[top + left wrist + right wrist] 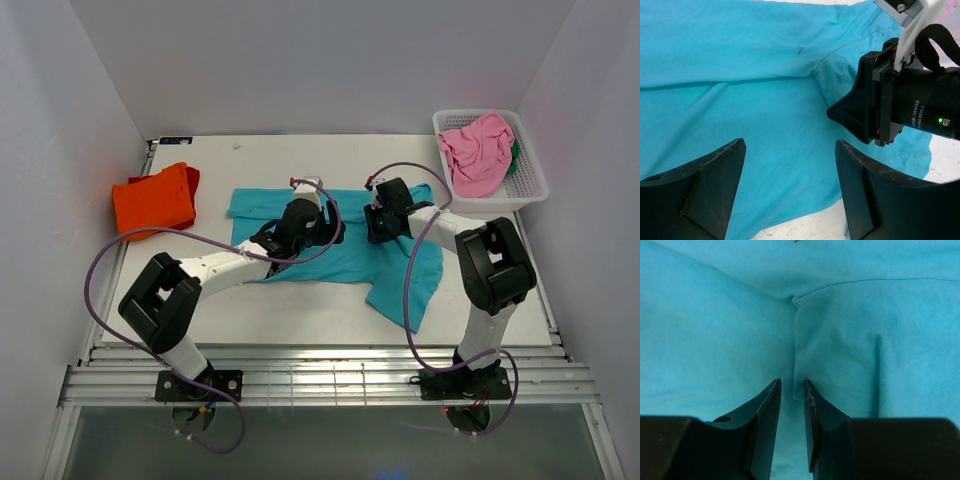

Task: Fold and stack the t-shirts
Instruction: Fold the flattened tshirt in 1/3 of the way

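Observation:
A teal t-shirt (340, 262) lies spread flat at mid-table. Both grippers hover low over its upper middle. My left gripper (330, 232) (790, 185) is wide open above the cloth (740, 90) by one hem, with nothing between its fingers. My right gripper (372, 225) (792, 385) stands a narrow gap open, its tips at the hemmed corner of a sleeve (850, 340) lying on the shirt body (715, 330); no cloth is pinched. A folded orange t-shirt (155, 198) rests at the left. A pink t-shirt (478, 150) and a bit of green cloth (516, 160) sit in the basket.
The white lattice basket (535, 185) stands at the back right corner. White walls close in the table (300, 310) on three sides. The right arm's wrist (900, 105) is close to my left gripper's right finger. Purple cables loop over both arms.

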Robot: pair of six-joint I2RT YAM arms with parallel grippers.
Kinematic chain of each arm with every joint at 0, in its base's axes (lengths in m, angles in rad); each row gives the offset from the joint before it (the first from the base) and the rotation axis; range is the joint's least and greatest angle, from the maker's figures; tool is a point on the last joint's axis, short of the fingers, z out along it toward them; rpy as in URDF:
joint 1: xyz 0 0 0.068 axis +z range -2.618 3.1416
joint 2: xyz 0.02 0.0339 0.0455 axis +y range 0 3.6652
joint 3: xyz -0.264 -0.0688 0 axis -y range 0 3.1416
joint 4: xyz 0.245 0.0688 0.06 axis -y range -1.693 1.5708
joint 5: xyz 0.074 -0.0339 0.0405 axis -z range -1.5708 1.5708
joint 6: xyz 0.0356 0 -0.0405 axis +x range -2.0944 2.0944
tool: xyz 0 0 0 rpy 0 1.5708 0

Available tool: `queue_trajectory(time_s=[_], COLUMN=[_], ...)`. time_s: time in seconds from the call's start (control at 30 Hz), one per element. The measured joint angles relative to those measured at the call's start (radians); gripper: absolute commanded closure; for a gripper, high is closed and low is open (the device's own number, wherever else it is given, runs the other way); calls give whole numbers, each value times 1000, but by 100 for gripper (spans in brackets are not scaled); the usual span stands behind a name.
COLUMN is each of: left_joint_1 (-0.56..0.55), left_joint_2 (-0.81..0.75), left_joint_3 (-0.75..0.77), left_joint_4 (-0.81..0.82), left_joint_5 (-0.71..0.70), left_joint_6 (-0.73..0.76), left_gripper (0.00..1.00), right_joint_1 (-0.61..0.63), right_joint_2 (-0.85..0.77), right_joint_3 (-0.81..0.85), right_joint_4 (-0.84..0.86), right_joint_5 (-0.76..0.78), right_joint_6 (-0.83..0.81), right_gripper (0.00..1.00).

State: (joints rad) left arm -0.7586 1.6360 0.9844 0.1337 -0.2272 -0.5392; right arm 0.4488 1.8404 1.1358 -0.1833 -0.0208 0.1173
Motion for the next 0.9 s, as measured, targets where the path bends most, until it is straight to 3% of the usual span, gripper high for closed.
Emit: queue_trajectory(time_s=[0.27,0.43,0.77,0.9], left_joint_1=[0,0,0,0], left_joint_2=[-18,-31,-77,-77], left_joint_3=[-24,-34,-43,-43], left_joint_4=[1,-1,1,1], left_joint_5=[-9,-16,-32,-36], left_joint_6=[0,0,0,0], left_gripper=[15,15,14,14], right_joint_1=[21,30,41,46], right_joint_2=[2,3,14,14], right_joint_3=[12,23,29,29], right_joint_4=[-5,-23,-47,-51], right_joint_5=[71,101,122,124], right_joint_6=[-21,-27,-41,-45], right_gripper=[70,79,72,74])
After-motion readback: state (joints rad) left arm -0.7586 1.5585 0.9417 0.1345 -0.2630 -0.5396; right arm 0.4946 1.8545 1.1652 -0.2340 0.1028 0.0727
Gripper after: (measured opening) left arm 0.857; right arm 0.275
